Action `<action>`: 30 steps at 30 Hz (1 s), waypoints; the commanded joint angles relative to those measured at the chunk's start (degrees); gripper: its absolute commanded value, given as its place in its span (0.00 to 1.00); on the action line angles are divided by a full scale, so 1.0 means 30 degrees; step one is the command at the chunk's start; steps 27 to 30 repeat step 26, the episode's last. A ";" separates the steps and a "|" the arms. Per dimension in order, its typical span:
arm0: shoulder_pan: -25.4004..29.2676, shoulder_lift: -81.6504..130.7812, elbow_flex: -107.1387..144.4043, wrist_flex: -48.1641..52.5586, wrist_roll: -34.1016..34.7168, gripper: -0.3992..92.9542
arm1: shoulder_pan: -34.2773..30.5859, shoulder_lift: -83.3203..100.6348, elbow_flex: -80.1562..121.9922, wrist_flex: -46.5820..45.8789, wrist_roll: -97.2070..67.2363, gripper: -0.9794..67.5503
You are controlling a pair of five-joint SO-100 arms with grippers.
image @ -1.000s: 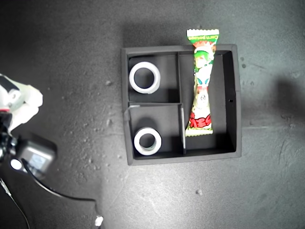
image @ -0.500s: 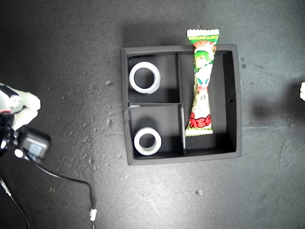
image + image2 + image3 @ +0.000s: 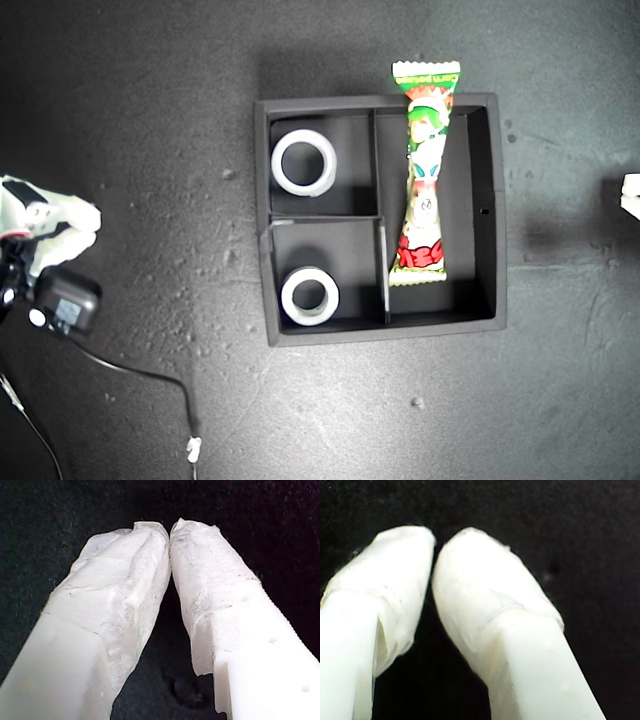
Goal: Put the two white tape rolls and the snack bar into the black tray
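the black tray holds everything: one white tape roll in the far small compartment of the exterior view's left, the other tape roll in the near one, the snack bar in the long compartment, its far end over the wall. my first gripper and my second gripper are pressed together, holding nothing. the task looks finished; next, at most, nudging the bar flat.

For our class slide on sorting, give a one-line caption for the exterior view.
Two tape rolls sit in separate small compartments of the black tray; the snack bar overhangs its wall.
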 commanded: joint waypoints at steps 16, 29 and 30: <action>0.0117 0.3633 0.3340 -0.1084 -0.1289 0.09 | -0.0410 0.0146 0.0234 0.3018 -0.0996 0.02; -0.0762 0.3633 0.3340 0.1846 -0.1113 0.09 | -0.1201 0.0146 0.0234 0.2900 -0.2285 0.02; -0.0762 0.3633 0.3340 0.1846 -0.1113 0.09 | -0.1201 0.0146 0.0234 0.2900 -0.2285 0.02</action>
